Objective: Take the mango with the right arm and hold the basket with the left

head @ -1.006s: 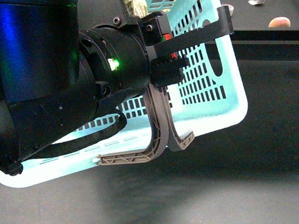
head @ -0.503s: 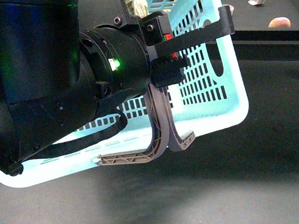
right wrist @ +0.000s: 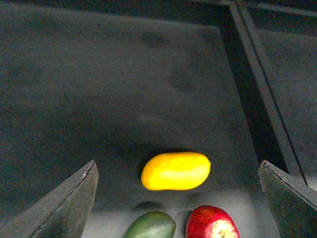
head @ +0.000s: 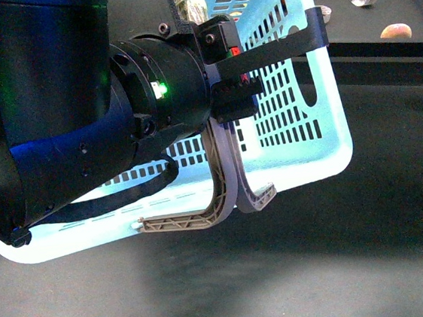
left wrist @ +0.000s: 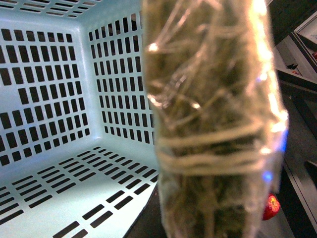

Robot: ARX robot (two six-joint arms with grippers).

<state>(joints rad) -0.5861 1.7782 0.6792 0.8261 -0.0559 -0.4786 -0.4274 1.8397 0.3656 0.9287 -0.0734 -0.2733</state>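
In the right wrist view alone, mango (right wrist: pixel 176 171) shows between spread fingers (right wrist: pixel 64 208).

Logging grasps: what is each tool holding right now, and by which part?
Right tool holds nothing; the mango lies untouched. Left tool is at the basket handles; grip unclear.
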